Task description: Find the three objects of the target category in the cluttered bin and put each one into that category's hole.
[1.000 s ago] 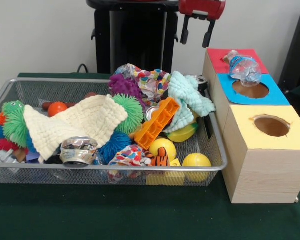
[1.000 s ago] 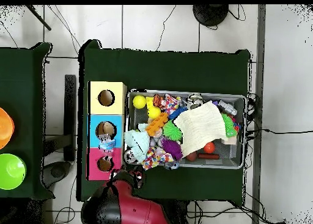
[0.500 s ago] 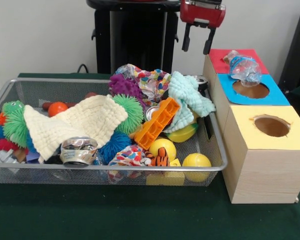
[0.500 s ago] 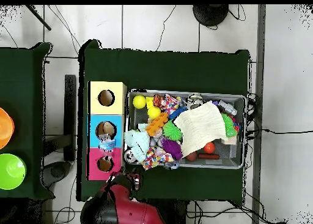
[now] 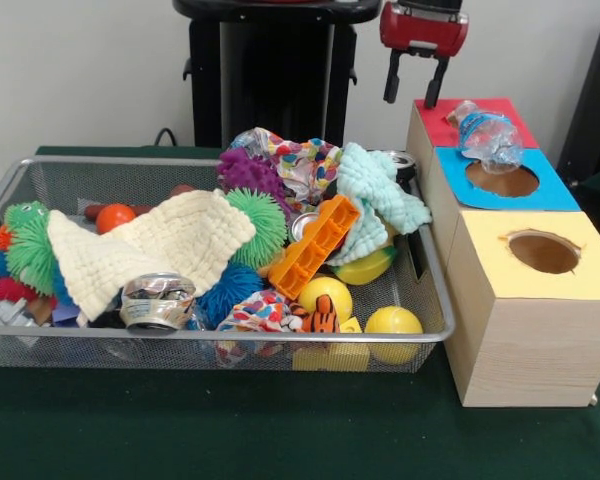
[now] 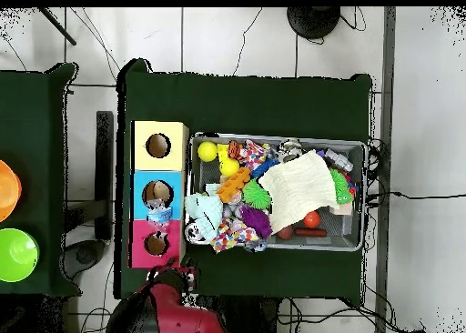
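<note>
Gripper [image 5: 416,85] raised, its two black fingers hanging parted with nothing between them. Just below it and slightly toward the camera stands the wooden sorting box, with the red-topped compartment [image 5: 445,122] nearest, then the blue-topped compartment [image 5: 540,195], then the yellow-topped compartment [image 5: 525,282]. A crushed clear plastic bottle [image 5: 485,133] rests across the red and blue tops, lying on the surface rather than dropped through a hole; judged from this, that item is not yet fully deposited. Below the gripper and to the picture's left, the wire mesh bin [image 5: 210,345] remains crowded: a cream knitted cloth [image 5: 155,245], an orange plastic block [image 5: 315,247], a mint cloth [image 5: 375,195], yellow balls [image 5: 393,322] and a crushed can [image 5: 157,300]. The target category cannot be told; most sorting appears left to do. All stands on a dark green table cover [image 5: 280,425]; the overhead view shows white floor tiles [image 6: 246,38] with cables around the table.
</note>
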